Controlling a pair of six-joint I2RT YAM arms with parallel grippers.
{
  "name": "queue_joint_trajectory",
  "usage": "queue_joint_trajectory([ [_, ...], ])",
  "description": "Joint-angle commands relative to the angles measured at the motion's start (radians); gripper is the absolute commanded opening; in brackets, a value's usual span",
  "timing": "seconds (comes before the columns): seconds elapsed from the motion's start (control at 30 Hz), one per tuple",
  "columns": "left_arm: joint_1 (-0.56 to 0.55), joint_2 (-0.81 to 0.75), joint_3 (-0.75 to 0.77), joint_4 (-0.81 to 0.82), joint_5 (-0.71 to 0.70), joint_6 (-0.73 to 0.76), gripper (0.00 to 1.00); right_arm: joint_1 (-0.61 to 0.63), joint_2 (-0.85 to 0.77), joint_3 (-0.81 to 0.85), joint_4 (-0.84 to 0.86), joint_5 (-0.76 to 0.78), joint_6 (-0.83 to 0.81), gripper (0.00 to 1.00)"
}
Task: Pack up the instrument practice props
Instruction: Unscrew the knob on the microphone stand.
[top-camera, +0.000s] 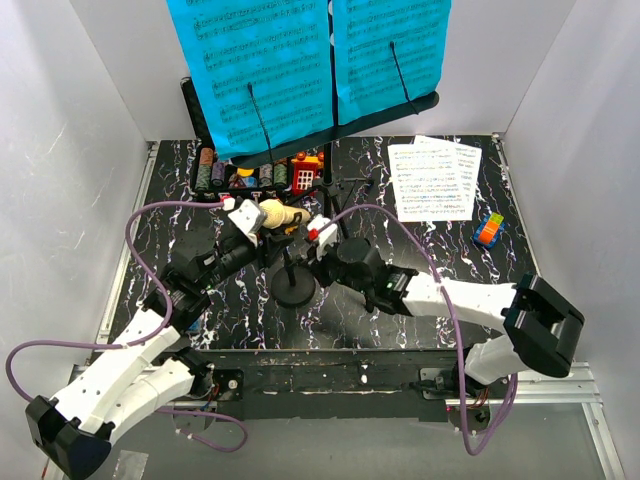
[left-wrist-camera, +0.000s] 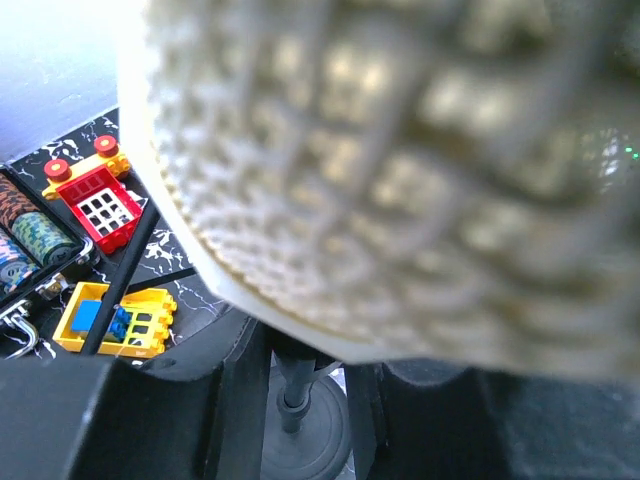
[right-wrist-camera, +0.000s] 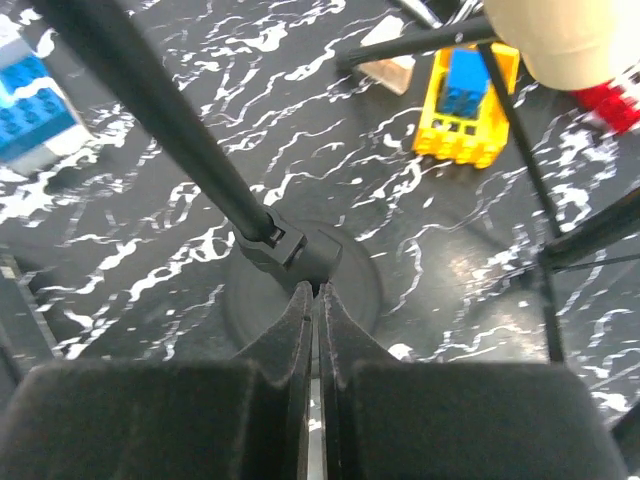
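The black music stand (top-camera: 330, 130) stands at the back with blue sheet-music pages (top-camera: 265, 70) on its desk. The cream microphone (top-camera: 275, 214) sits on top of the small black mic stand (top-camera: 295, 287). Its mesh head (left-wrist-camera: 400, 170) fills the left wrist view. My left gripper (top-camera: 260, 222) is closed on the pole just under the microphone, its dark fingers (left-wrist-camera: 235, 400) on either side below the head. My right gripper (top-camera: 316, 270) is shut. Its tips (right-wrist-camera: 312, 292) are above the round base (right-wrist-camera: 350, 300) beside the foot of the pole (right-wrist-camera: 160, 110).
A black case of poker chips (top-camera: 235, 176) and toy blocks (top-camera: 305, 170) lie under the music stand. A yellow block (right-wrist-camera: 462, 110) and the tripod legs (right-wrist-camera: 530, 170) are close to the mic stand. White music sheets (top-camera: 433, 178) and a coloured cube (top-camera: 488, 229) lie at the right.
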Motion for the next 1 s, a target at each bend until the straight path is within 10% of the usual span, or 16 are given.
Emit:
queue_joint_trajectory([
  [0.0, -0.018, 0.013, -0.047, -0.124, 0.096, -0.050, 0.00, 0.052, 0.015, -0.052, 0.229, 0.321, -0.318, 0.01],
  [0.33, -0.019, 0.045, -0.067, -0.105, 0.103, -0.066, 0.00, 0.115, 0.004, -0.089, 0.327, 0.447, -0.457, 0.01],
  [0.47, -0.019, 0.038, -0.055, -0.118, 0.103, -0.044, 0.00, 0.115, -0.048, -0.007, 0.066, 0.449, -0.306, 0.01],
  [0.67, -0.019, 0.025, -0.018, -0.135, 0.140, -0.006, 0.00, 0.094, -0.119, 0.124, -0.295, 0.264, -0.046, 0.77],
  [0.97, -0.018, 0.024, 0.022, -0.175, 0.192, -0.004, 0.00, -0.055, -0.255, 0.084, -0.389, -0.127, 0.189, 0.76],
])
